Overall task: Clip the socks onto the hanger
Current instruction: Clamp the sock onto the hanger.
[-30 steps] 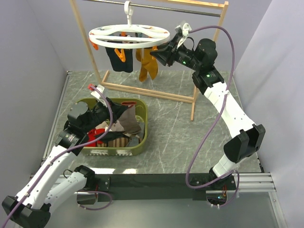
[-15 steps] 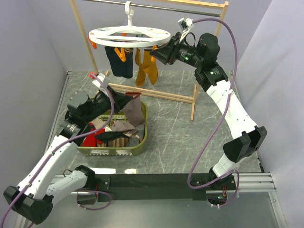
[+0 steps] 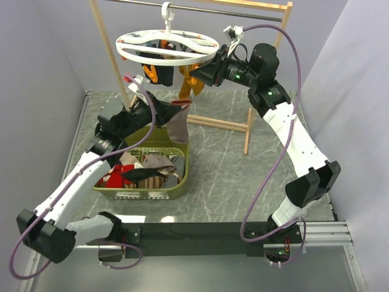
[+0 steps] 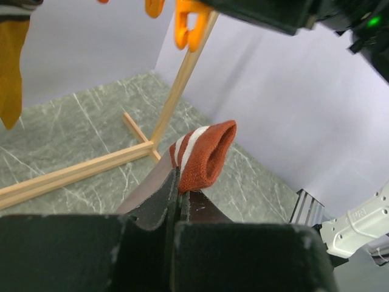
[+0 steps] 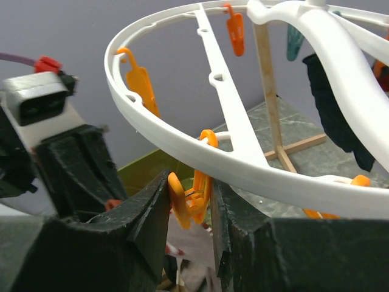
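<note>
The white ring hanger [image 3: 182,59] hangs by its hook from the rack's rail. One taupe sock [image 3: 177,125] with a red and white striped cuff [image 4: 203,155] hangs above the basket, just below the hanger's near rim. My left gripper [image 3: 159,111] is shut on it beside the cuff, jaws pressed together [image 4: 178,188]. My right gripper [image 5: 191,201] is under the ring [image 5: 200,155], shut on an orange clip [image 5: 193,193], one finger on each of the clip's handles. The clip [image 4: 188,21] shows above the cuff in the left wrist view.
An olive basket [image 3: 182,176] with several mixed socks stands under the left arm. A dark navy sock [image 3: 149,72] and mustard socks [image 3: 189,86] hang from the hanger. The wooden rack's base bars [image 3: 219,123] and post [image 3: 248,131] stand behind on the marble floor.
My left arm has risen from the basket and carried the taupe sock up and to the right, toward the hanger. My right gripper has hardly moved at the ring's edge.
</note>
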